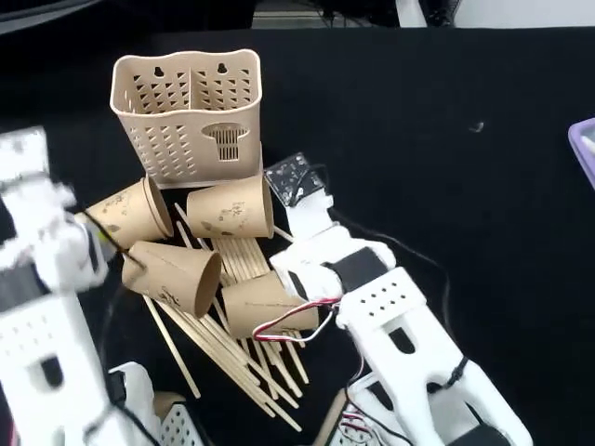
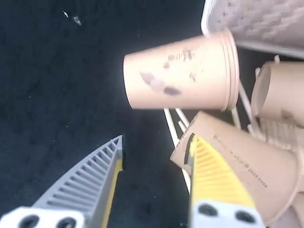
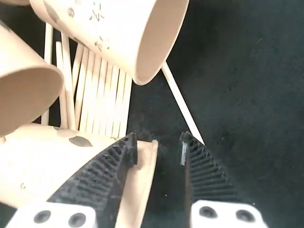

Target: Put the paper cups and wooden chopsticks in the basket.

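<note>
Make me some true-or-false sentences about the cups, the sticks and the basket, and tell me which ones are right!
1. The basket stands upright. True.
2. The chopsticks lie under the cups. True.
3. All the cups are stacked inside the basket. False: they lie on their sides on the table, in front of the basket.
4. The right gripper is shut tight. False: it is open, with a cup's rim between its fingers.
</note>
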